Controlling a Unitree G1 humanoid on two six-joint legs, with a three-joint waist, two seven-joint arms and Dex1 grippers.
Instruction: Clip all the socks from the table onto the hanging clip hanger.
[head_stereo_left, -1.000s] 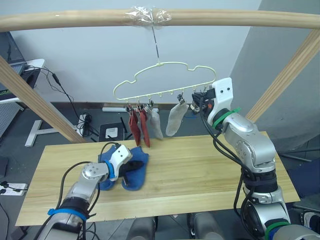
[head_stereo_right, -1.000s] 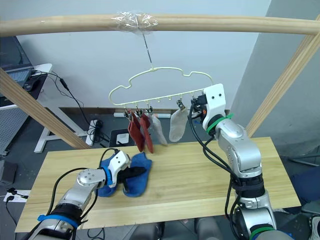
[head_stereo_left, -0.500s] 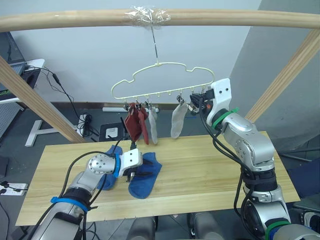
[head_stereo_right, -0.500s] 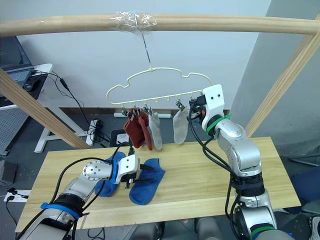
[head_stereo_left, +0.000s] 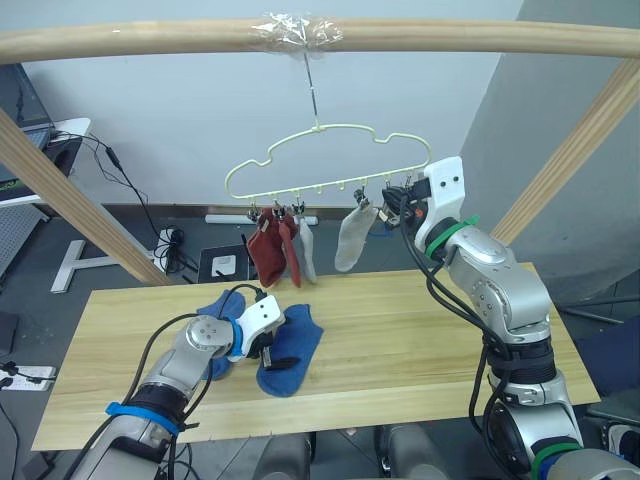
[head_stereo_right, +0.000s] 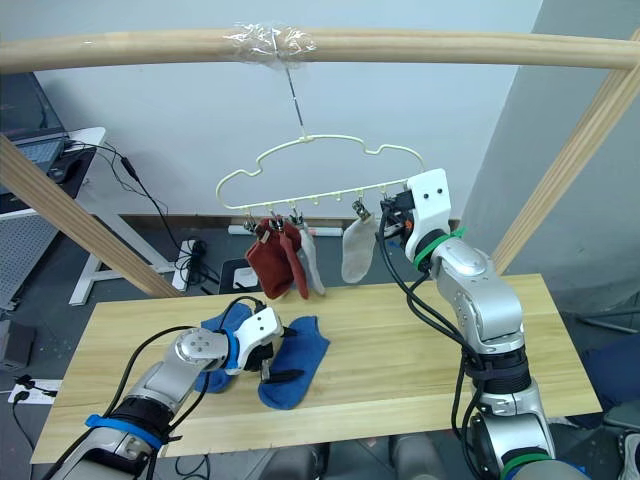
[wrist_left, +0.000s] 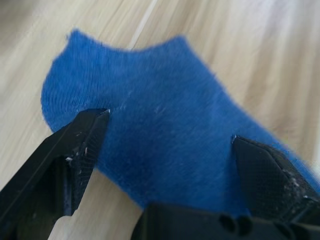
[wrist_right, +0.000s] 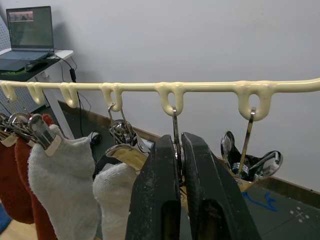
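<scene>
Since half a second ago the hanger (head_stereo_left: 330, 160) has swung a little back toward the right of the frame, and the left gripper (head_stereo_left: 272, 350) sits slightly more to the right over the blue sock (head_stereo_left: 293, 350), while the right arm has hardly changed its place. Four socks hang already in the middle of the frame: two red socks (head_stereo_left: 270, 255) and two grey socks (head_stereo_left: 350, 238), each under its own clip. On the table (head_stereo_left: 420, 340), at the lower left of the frame, the second blue sock (head_stereo_left: 215, 312) lies partly hidden behind the left arm. In the left wrist view the left fingers (wrist_left: 75, 150) are spread wide, one on each side of the blue cloth, and they do not grasp it yet. The right gripper (wrist_right: 181, 165), at the upper right of the frame, is clenched on a metal clip (wrist_right: 175, 135) at the right end of the hanger. I judge that the step in hand is picking up the fifth sock. The next move calls for closing the left fingers on the edge of the sock, pinching one thin fold only, then lifting it up to the clip that the right gripper holds.
</scene>
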